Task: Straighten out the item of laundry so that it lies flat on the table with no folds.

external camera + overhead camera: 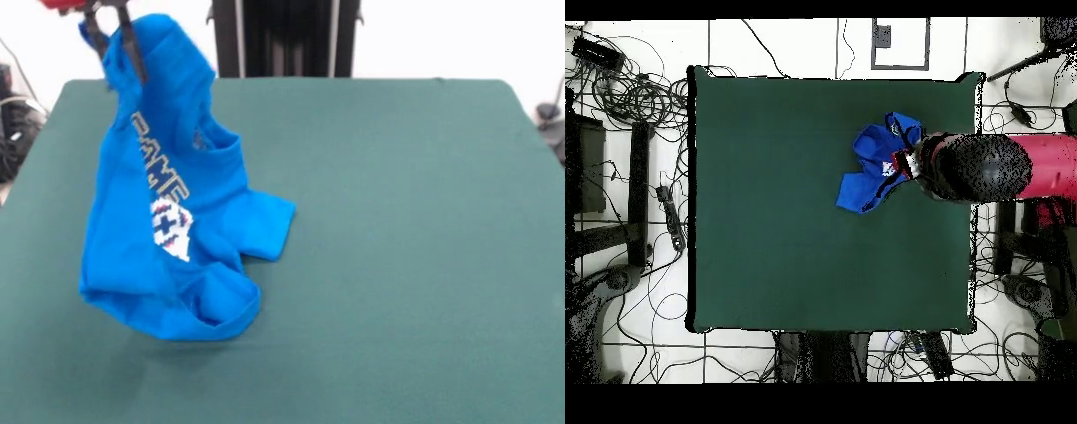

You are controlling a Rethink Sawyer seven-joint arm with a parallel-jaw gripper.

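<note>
The dark green table (397,221) stretched wide and bare beyond the claw (115,40), which pinched the bright blue T-shirt (168,230) by its top edge. The shirt hung below the claw, crumpled, its lower folds and one sleeve resting on the felt. White lettering ran down it ("GAME", tilted), above a white pixel print. Cables (635,90) littered the floor beyond the table.

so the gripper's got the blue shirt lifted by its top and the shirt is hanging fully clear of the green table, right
Not quite. The gripper does hold the blue shirt up by its top, but the shirt is not clear of the green table: in the front view its lower part and one sleeve rest bunched on the cloth. The rest stands.
</note>
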